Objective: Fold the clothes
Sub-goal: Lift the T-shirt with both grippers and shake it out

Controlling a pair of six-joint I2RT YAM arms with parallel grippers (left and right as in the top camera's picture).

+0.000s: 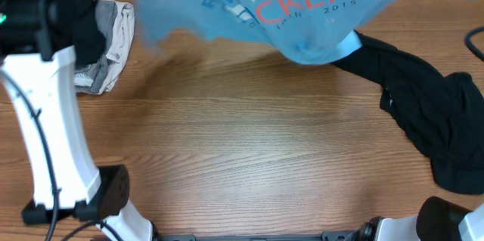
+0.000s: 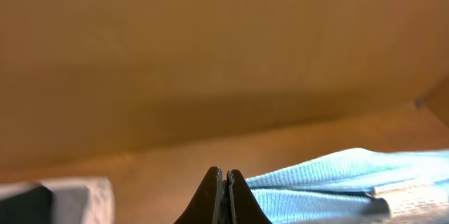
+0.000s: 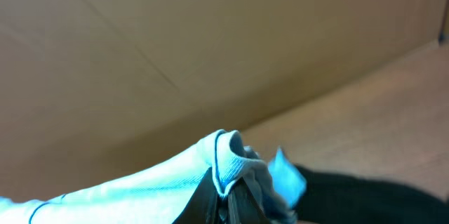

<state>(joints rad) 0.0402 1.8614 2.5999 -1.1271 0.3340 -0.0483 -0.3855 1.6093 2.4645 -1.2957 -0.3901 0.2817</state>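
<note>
The light blue T-shirt (image 1: pixel 302 7), with white and coral-red lettering, hangs stretched across the back of the table, its lower part sagging down to the wood. In the left wrist view my left gripper (image 2: pixel 226 182) is shut, and the blue fabric (image 2: pixel 337 182) runs out to its right. In the right wrist view my right gripper (image 3: pixel 231 185) is shut on a bunched hem of the T-shirt (image 3: pixel 140 189). The black garment (image 1: pixel 423 112) lies crumpled on the table at the right, and it also shows in the right wrist view (image 3: pixel 365 196). Neither pair of jaws shows in the overhead view.
A grey and white garment (image 1: pixel 110 44) lies crumpled at the back left beside the left arm (image 1: pixel 45 112); it also shows in the left wrist view (image 2: pixel 63 199). The wooden table (image 1: pixel 242 150) spreads across the middle. The arm bases stand at the front edge.
</note>
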